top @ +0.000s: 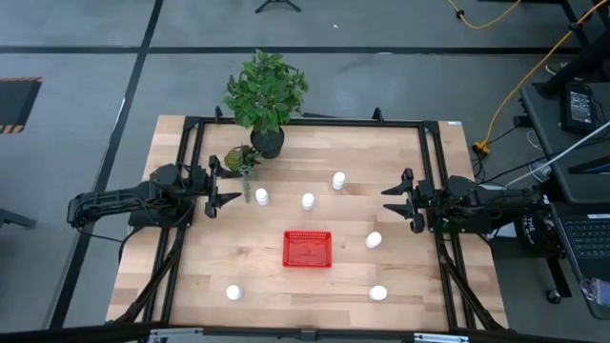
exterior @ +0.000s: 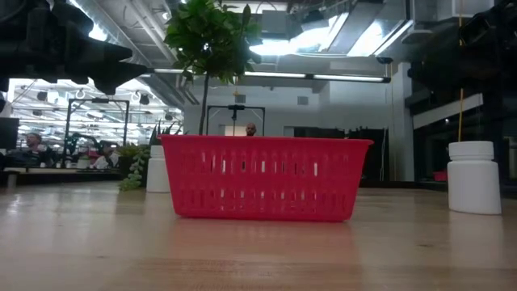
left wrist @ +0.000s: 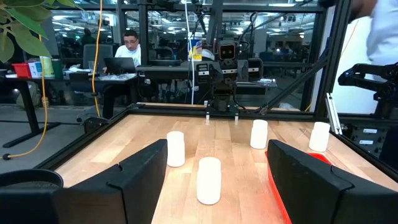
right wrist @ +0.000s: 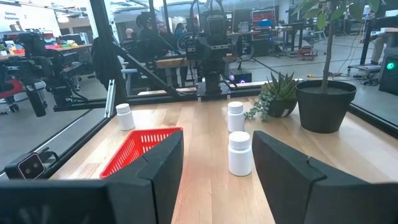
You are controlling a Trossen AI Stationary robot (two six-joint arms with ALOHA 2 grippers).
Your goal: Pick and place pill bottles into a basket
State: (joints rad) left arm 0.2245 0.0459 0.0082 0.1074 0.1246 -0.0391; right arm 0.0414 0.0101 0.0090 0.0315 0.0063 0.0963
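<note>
A: Red plastic mesh basket (top: 307, 249) with lattice walls, sitting at the middle of the pale wooden table (top: 191, 276). Empty, judging from the high view. Probably set there to be within reach of both arms.

B: Six small white cylindrical pill bottles, all outside it. One (top: 261, 196) near the left gripper (top: 222, 187), one (top: 308, 201) just beyond the basket's far wall, one (top: 338, 180) farther back. One (top: 374, 240) off the basket's right side, two more toward the front edge, at left (top: 233, 292) and right (top: 378, 293). All upright, apparently, and none touching another or the basket.

A: Left gripper hovering at the left side of the table, fingers spread apart, nothing between them. Right gripper (top: 399, 199) at the right side, about half open and empty. Both pointed inward, looking like a ready stance with no bottle picked yet.

B: Room for moving: bare wood all round the basket, bottles well apart, so approaches from above look free. Tighter on the left: black plant pot (top: 268, 143) with a leafy green plant and a small succulent (top: 242, 159) just beside that gripper, near the closest bottle. Front two bottles near the table edge, worth care against knocking them off.
</note>
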